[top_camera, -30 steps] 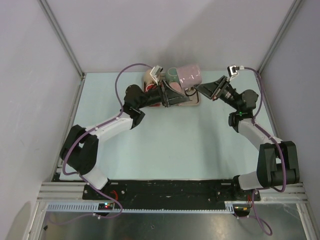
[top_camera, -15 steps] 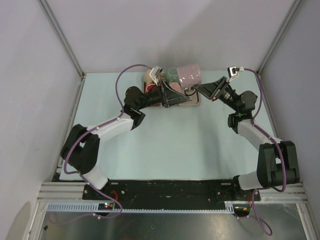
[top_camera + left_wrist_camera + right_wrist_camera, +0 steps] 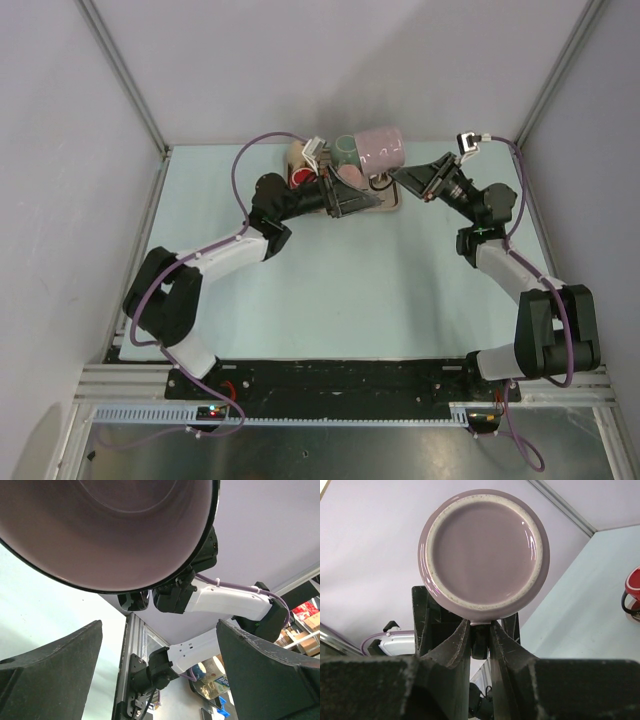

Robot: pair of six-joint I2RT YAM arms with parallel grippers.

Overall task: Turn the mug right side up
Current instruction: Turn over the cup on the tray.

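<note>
Pale green tabletop lies between plain grey walls edged with metal rails.

The right fingers are pressed close together, clamped on a thin part at the lower side of the mug, which looks like its handle, though the spot is mostly hidden between them. The mug is pale pink and is held up in the air, off the tabletop, lying on its side. Its flat unglazed base ring faces back along these fingers and its open mouth points away from them, toward the other arm.

The left fingers stand wide apart with nothing between them. They sit just below and in front of the mug's mouth, whose dark rim and hollow inside loom directly above them, and they do not touch it. Looking out between them, the right arm shows on the far side of the mug, with a purple cable running along it.

Beneath both sets of fingers, on the tabletop, is a tan board. Farther out, on the far side of the left fingers from the right ones, a red mug with a dark handle stands on the board, only partly seen.
</note>
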